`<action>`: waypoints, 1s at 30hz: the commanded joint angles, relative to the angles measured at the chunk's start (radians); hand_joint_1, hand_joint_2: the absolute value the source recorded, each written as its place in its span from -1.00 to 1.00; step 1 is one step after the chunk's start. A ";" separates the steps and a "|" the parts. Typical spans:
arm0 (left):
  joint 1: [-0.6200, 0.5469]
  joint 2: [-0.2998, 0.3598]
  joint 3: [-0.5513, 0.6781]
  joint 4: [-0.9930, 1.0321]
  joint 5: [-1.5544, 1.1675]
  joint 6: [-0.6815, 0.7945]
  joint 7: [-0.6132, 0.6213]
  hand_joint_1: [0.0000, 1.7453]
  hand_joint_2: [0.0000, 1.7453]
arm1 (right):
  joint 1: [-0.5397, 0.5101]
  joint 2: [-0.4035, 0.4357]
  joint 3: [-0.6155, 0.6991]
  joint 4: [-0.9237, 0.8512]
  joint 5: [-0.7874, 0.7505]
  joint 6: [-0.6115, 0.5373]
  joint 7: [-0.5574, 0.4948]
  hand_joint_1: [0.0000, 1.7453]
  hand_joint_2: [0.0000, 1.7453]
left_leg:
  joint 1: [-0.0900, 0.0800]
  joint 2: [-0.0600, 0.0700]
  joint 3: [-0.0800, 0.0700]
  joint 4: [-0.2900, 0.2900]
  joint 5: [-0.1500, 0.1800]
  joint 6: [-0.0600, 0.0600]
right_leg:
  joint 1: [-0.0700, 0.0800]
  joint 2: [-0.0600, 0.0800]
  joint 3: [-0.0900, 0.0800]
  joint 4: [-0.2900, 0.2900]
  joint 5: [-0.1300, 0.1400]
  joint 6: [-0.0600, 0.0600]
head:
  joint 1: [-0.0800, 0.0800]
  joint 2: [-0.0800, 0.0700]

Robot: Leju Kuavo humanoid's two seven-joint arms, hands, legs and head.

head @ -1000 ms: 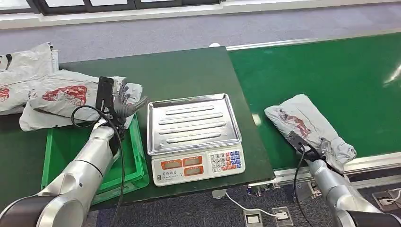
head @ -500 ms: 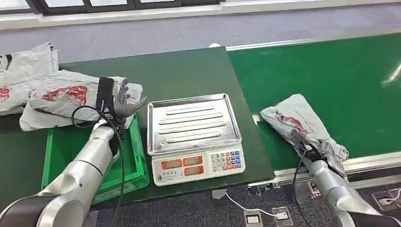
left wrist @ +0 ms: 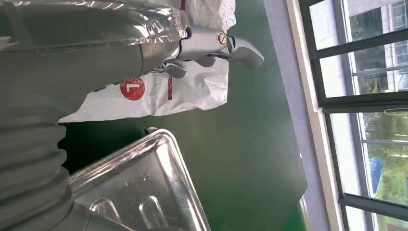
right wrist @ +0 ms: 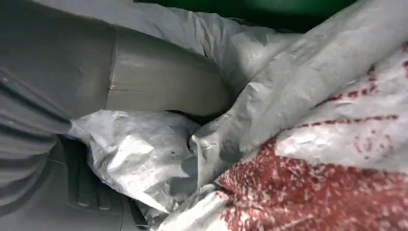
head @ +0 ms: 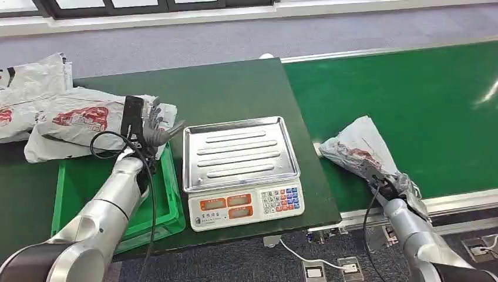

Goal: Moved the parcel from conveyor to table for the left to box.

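Grey plastic wraps the parcel (head: pixel 365 154), a crumpled bag with a red print, which the right hand (head: pixel 389 187) grips by its near end at the front edge of the green conveyor (head: pixel 423 100). The far end of the parcel rests on the belt, and its left corner lies close to the edge of the dark green table (head: pixel 235 88). In the right wrist view the thick grey thumb (right wrist: pixel 163 82) presses into the bunched plastic of the parcel (right wrist: pixel 312 144), with folds gathered under the hand.

Near the front of the table stands a scale (head: pixel 242 170) with a steel pan and a keypad facing the robot. To its left sits a green crate (head: pixel 170 200), and the left arm reaches over it. The left hand (head: pixel 154 130) hangs above the far corner of the crate, holding nothing, its fingers spread apart; the left wrist view shows the fingers (left wrist: pixel 231 45) extended over a white bag (left wrist: pixel 159 91) and the corner of the steel pan (left wrist: pixel 139 183).

Farther back on the left side of the table lies a pile of other grey bags (head: pixel 64 117) with red prints. Beyond the table runs grey floor (head: pixel 205 38).
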 commanded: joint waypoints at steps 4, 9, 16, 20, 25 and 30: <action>-0.028 0.002 -0.051 0.034 0.001 -0.007 0.005 -1.00 1.00 | -0.001 0.041 -0.087 -0.024 0.005 -0.038 -0.043 1.00 1.00 | 0.001 0.000 0.003 -0.001 -0.001 0.000 | 0.001 0.001 0.003 -0.002 0.000 -0.001 | 0.000 0.000; -0.028 0.004 -0.053 0.032 0.003 -0.004 -0.002 -1.00 1.00 | -0.076 0.086 -0.106 -0.120 -0.044 -0.164 -0.231 1.00 1.00 | 0.000 0.004 0.001 0.000 -0.001 0.000 | 0.000 0.005 0.000 -0.001 0.001 -0.001 | 0.000 0.000; -0.072 -0.028 -0.069 0.028 -0.002 0.010 -0.008 -1.00 1.00 | -0.374 0.136 -0.066 -0.296 -0.194 -0.132 -0.346 1.00 1.00 | -0.003 0.012 -0.005 0.004 -0.001 0.000 | -0.004 0.012 -0.010 0.007 0.002 0.000 | 0.000 0.000; -0.106 -0.049 -0.067 0.032 0.003 0.012 -0.007 -1.00 1.00 | -0.545 0.158 -0.030 -0.193 -0.241 -0.099 -0.319 1.00 1.00 | -0.003 0.007 -0.007 0.003 0.002 0.002 | -0.004 0.007 -0.010 0.006 0.003 0.000 | 0.000 0.000; -0.117 -0.051 -0.064 0.041 0.005 0.016 -0.002 -1.00 1.00 | -0.575 0.164 -0.019 -0.116 -0.277 -0.121 -0.342 1.00 1.00 | -0.002 0.003 -0.003 0.001 0.003 0.001 | -0.002 0.004 -0.004 0.003 0.002 -0.001 | 0.000 0.000; -0.136 -0.049 -0.051 0.047 0.013 0.029 0.001 -1.00 1.00 | -0.627 0.201 0.018 -0.029 -0.282 -0.065 -0.347 1.00 1.00 | -0.001 0.004 -0.002 0.001 0.002 0.001 | -0.002 0.005 -0.004 0.003 0.002 -0.001 | 0.000 0.000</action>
